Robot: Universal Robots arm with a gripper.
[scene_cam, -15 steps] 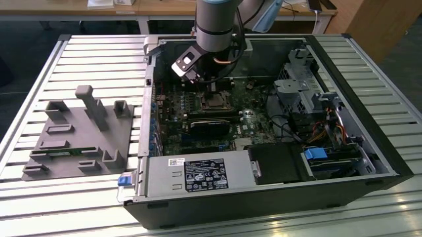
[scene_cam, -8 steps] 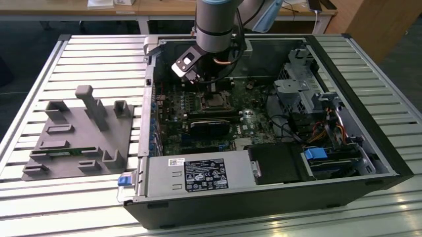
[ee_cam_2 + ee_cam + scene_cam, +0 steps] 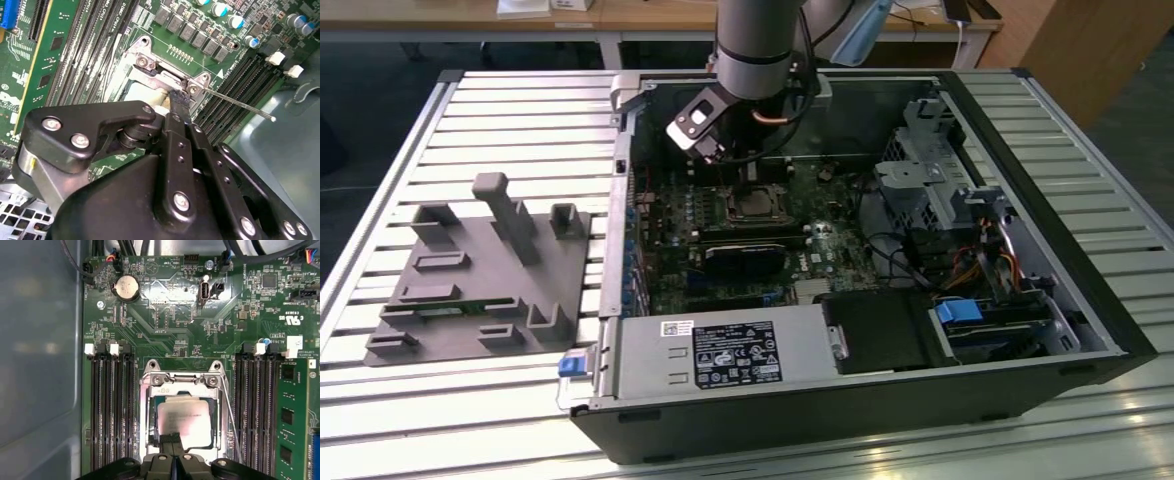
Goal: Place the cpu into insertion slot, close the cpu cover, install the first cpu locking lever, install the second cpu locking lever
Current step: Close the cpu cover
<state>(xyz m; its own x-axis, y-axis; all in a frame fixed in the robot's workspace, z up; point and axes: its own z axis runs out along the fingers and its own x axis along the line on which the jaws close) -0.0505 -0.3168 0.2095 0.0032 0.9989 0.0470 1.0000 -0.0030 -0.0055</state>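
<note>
The cpu (image 3: 184, 421), a silvery-grey square, lies in the insertion slot (image 3: 150, 440) on the green board. The cpu cover (image 3: 181, 382) lies down flat around it, its window framing the chip. My gripper (image 3: 173, 439) hangs just over the cpu's edge with its black fingers pressed together and nothing between them. In the second wrist view the fingertips (image 3: 178, 98) sit against the cover (image 3: 161, 80), close to its screw post. A thin wire locking lever (image 3: 240, 106) juts out loose from that corner, also seen as a lever (image 3: 229, 407) beside the socket. In the exterior view the gripper (image 3: 744, 172) stands over the socket (image 3: 750, 204).
Memory slots (image 3: 111, 405) flank the socket on both sides, with a green card (image 3: 296, 415) beyond one bank. The open computer case (image 3: 1067, 330) rests on a slatted table, its wall (image 3: 40, 365) near the socket. A grey fixture block (image 3: 480, 270) lies at the exterior view's left.
</note>
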